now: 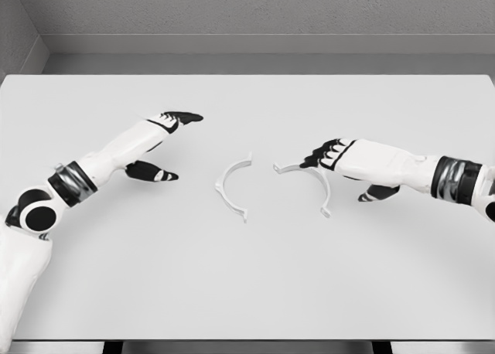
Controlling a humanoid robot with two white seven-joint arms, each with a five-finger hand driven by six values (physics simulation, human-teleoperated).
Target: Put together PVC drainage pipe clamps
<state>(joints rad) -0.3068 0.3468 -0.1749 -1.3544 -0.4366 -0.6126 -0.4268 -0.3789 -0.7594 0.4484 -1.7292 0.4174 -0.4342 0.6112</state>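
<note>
The table [247, 292] carried two white clamp halves at frame centre: left half [230, 188] lay free; right hand [334, 154] curled over the right half [317, 185]. Left hand [158, 141] was spread, empty.

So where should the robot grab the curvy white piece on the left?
Probably at the middle of its curve. The left clamp half lies flat on the table, open side facing right, with small tabs at both ends. The left hand, open and nearby, could come from the left and pinch the thin band from above, leaving the tabs free to meet the other half near the right hand.
</note>
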